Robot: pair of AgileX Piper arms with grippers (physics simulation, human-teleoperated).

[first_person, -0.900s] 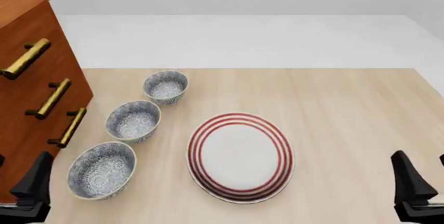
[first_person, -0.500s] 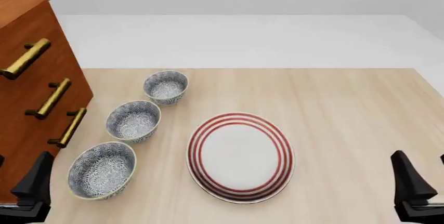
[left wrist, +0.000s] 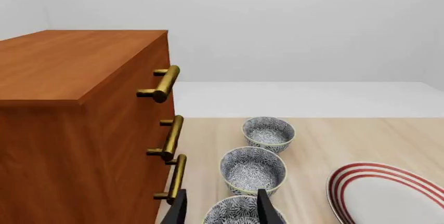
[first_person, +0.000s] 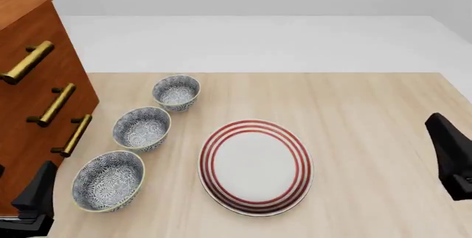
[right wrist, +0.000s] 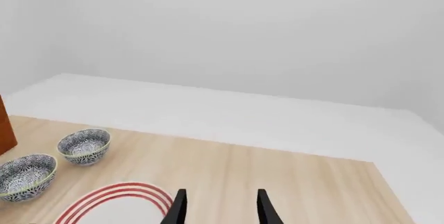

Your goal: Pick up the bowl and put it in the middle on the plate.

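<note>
Surface: pale wood-grain table (first_person: 368, 116), matt, set before a plain white floor and wall.

Left gripper (left wrist: 220, 207): black, tapered fingers parted, empty, low at the near left corner beside the chest.

Right gripper (right wrist: 219, 207): black, fingers likewise parted, holding nothing, at the near right edge.

Nearest bowl (first_person: 108, 181): round, deep, dense blue-grey floral glaze, pale rim; which of the three was the task's own could not be told.

Plate (first_person: 256, 166): large, flat, white, concentric red rings; centre bare, just right of the bowls.

Middle bowl (first_person: 141, 128) and far bowl (first_person: 176, 92): same pattern, in a line receding along the chest.

Chest of drawers (first_person: 30, 105): reddish polished wood, three brass bar handles.
</note>
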